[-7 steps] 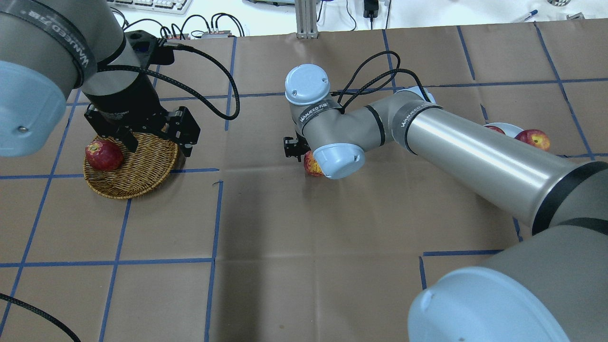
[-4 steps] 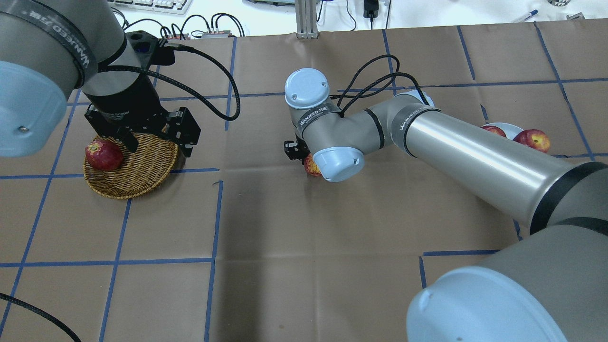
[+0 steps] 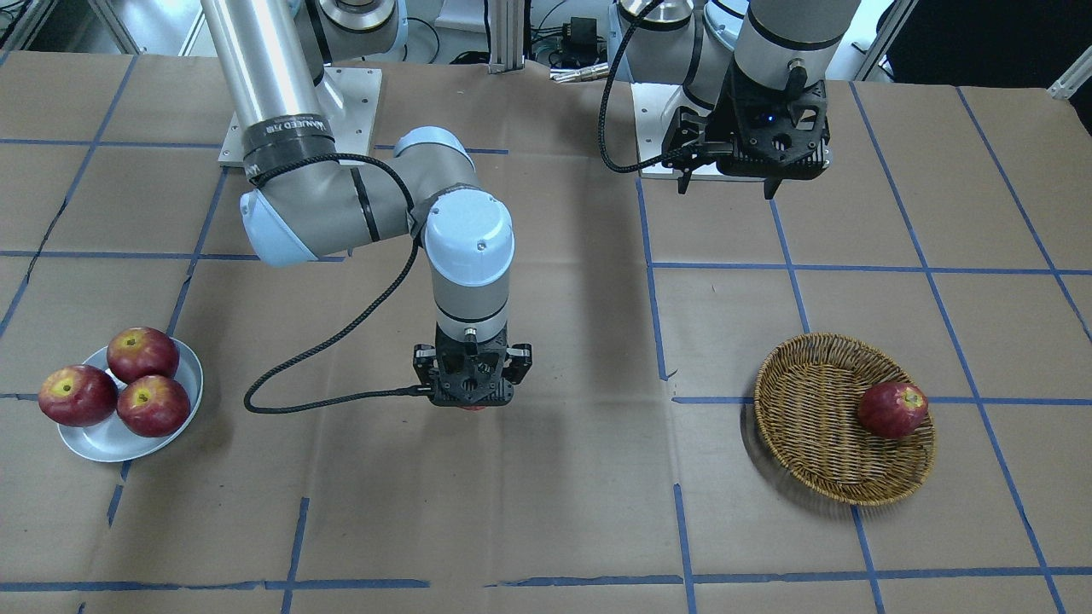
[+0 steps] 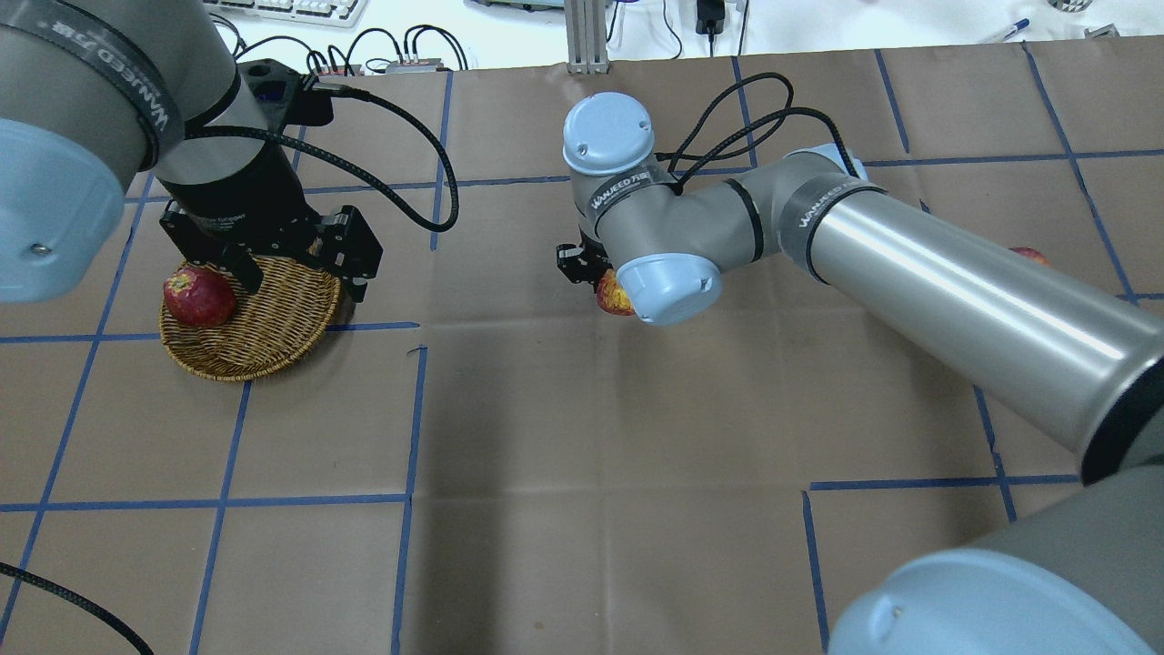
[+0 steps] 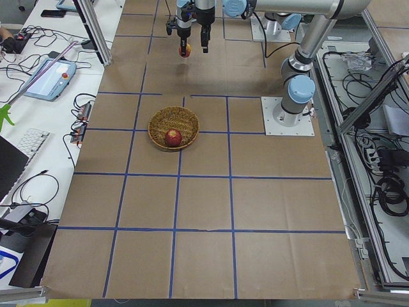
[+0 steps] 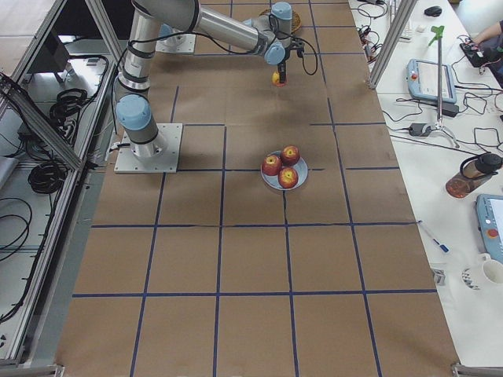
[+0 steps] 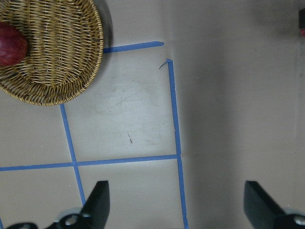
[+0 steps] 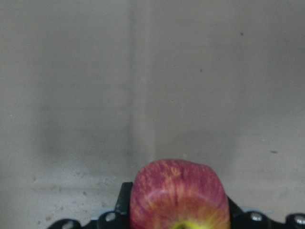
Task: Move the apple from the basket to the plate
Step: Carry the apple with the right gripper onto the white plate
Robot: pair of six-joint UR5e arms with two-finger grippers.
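My right gripper (image 3: 472, 399) is shut on the apple (image 4: 614, 296), pinkish-red with pale streaks and a yellow stem patch. It holds the apple above the middle of the table, and the apple fills the bottom of the right wrist view (image 8: 177, 195). The wicker basket (image 3: 819, 465) sits on my left side with one dark red apple (image 3: 891, 409) in it. The grey-white plate (image 3: 102, 443) on my right side holds three dark red apples. My left gripper (image 7: 176, 205) is open and empty, raised beside the basket (image 7: 62, 62).
The table is covered in brown paper with a blue tape grid (image 3: 653, 281). A black cable (image 3: 324, 375) loops from my right wrist. In the overhead view my right arm (image 4: 955, 282) hides the plate.
My right gripper has risen and moved a little to the right with the apple in it. The left arm and the basket have not moved.
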